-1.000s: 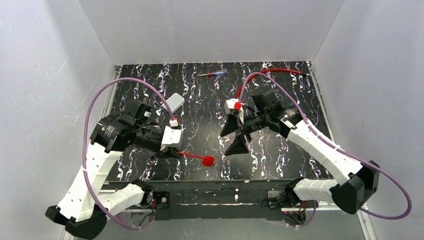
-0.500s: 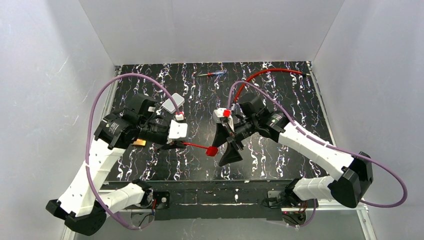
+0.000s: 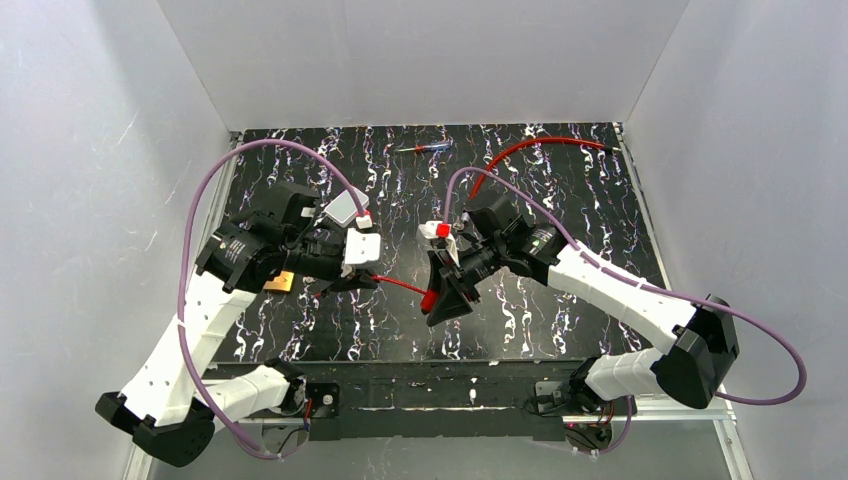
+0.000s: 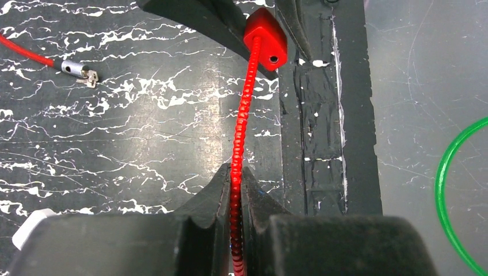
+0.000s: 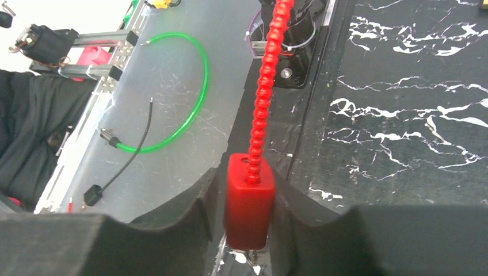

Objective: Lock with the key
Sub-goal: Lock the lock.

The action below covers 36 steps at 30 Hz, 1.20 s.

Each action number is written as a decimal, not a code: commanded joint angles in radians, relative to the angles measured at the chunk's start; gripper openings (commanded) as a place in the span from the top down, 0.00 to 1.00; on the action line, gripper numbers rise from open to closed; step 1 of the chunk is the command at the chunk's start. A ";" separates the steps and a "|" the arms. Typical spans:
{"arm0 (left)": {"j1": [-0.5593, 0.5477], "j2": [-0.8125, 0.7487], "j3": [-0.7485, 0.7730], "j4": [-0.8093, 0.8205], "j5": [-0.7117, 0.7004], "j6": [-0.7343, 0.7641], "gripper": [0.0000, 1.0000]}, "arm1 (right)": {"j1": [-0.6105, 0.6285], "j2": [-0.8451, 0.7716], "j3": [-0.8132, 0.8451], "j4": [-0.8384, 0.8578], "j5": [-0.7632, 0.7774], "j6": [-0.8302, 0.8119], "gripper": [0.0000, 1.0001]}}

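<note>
A red beaded strap (image 3: 400, 286) (image 4: 241, 109) (image 5: 265, 86) ends in a red block (image 3: 430, 298) (image 4: 266, 39) (image 5: 247, 201). It is held off the black marbled table (image 3: 560, 310), between the two arms. My left gripper (image 3: 365, 283) (image 4: 233, 169) is shut on the strap a short way from the block. My right gripper (image 3: 437, 302) (image 5: 246, 178) has its fingers against both sides of the block. A brass-coloured piece (image 3: 280, 282) lies under the left arm; I cannot tell whether it is the lock. The key is out of view.
A red cable (image 3: 530, 148) with a metal tip (image 4: 77, 70) lies at the back right. A small blue and red tool (image 3: 422, 148) lies at the back middle. Beyond the table's front edge, a green tube loop (image 5: 172, 92) rests on the grey bench. White walls enclose three sides.
The left gripper carried the strap right. The right gripper came left and its wide-open jaws closed in around the red block.
</note>
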<state>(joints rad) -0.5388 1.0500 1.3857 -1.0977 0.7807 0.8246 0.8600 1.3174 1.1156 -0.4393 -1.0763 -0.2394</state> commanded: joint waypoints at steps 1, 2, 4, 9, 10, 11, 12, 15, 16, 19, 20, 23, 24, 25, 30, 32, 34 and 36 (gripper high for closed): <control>-0.002 -0.015 -0.019 0.025 0.014 -0.037 1.00 | 0.004 -0.009 0.003 0.053 -0.012 0.027 0.63; -0.002 -0.018 -0.023 0.030 0.016 -0.048 1.00 | 0.004 -0.009 0.004 0.055 -0.007 0.030 0.68; -0.001 -0.024 -0.040 0.040 0.024 -0.076 1.00 | 0.001 -0.007 0.008 0.060 0.012 0.035 0.79; 0.015 -0.018 -0.067 0.032 -0.001 -0.208 0.58 | -0.006 -0.017 0.026 -0.002 0.114 -0.040 0.99; 0.022 -0.009 -0.063 0.004 -0.003 -0.208 0.48 | -0.008 -0.023 0.031 -0.020 0.129 -0.062 0.99; 0.030 0.002 -0.052 -0.025 -0.008 -0.200 0.40 | -0.011 -0.030 0.035 -0.035 0.141 -0.081 0.99; 0.038 0.021 -0.036 -0.063 -0.016 -0.183 0.35 | -0.014 -0.039 0.038 -0.049 0.152 -0.102 0.99; 0.086 0.067 0.029 -0.179 -0.014 -0.114 0.27 | -0.018 -0.057 0.038 -0.086 0.203 -0.144 0.99; 0.107 0.087 0.065 -0.225 -0.018 -0.078 0.24 | -0.018 -0.064 0.033 -0.094 0.217 -0.152 0.99; 0.109 0.110 0.077 -0.270 -0.211 0.029 0.27 | -0.019 -0.079 0.020 -0.104 0.223 -0.153 0.99; 0.109 0.104 0.059 -0.261 -0.246 0.051 0.30 | -0.019 -0.078 0.020 -0.104 0.218 -0.151 0.99; 0.109 0.065 -0.047 -0.202 -0.365 0.133 0.38 | -0.019 -0.072 0.024 -0.102 0.214 -0.144 0.99; 0.109 0.042 -0.081 -0.174 -0.385 0.140 0.43 | -0.019 -0.070 0.023 -0.101 0.213 -0.144 0.99; 0.109 0.026 -0.099 -0.150 -0.382 0.144 0.46 | -0.019 -0.068 0.021 -0.098 0.210 -0.140 0.99; 0.109 0.007 -0.127 -0.099 -0.371 0.129 0.69 | -0.019 -0.060 0.029 -0.094 0.209 -0.135 0.99; 0.109 0.008 -0.127 -0.091 -0.346 0.105 0.85 | -0.019 -0.056 0.031 -0.088 0.216 -0.131 0.99; 0.109 0.012 -0.117 -0.082 -0.290 0.049 0.99 | -0.019 -0.054 0.033 -0.080 0.235 -0.136 0.99; 0.109 0.015 -0.094 -0.066 -0.206 -0.022 1.00 | -0.019 -0.045 0.037 -0.058 0.286 -0.146 0.99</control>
<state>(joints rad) -0.4335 1.0737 1.2667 -1.1965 0.4320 0.9096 0.8436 1.2694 1.1160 -0.5514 -0.8349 -0.3706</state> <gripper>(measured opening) 0.029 0.329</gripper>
